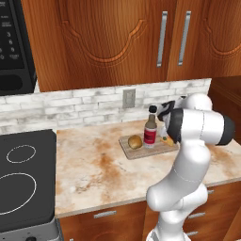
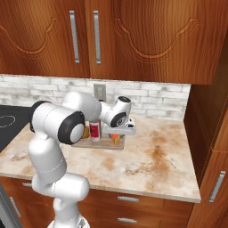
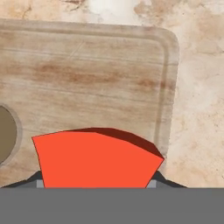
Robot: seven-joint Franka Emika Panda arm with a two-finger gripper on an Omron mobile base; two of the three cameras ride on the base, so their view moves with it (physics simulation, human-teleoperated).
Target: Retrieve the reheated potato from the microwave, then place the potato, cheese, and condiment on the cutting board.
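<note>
One cutting board (image 1: 128, 148) lies on the marble counter (image 1: 94, 174) near the backsplash, and on it sit one potato (image 1: 135, 141), one condiment (image 1: 150, 127) bottle standing upright just beside the potato, and one cheese (image 3: 96, 159) wedge at the end of the board farthest from the stove (image 1: 23, 179). One microwave (image 1: 14, 44) hangs at the upper left above the stove. The arm bends forward over the counter with its hand pointing down over the board, and the gripper (image 3: 96, 183) is clamped on the cheese, a finger on each side.

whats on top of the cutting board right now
On the cutting board sit the potato and the condiment. The cheese is over it between the gripper's fingers; contact underneath is hidden.
</note>
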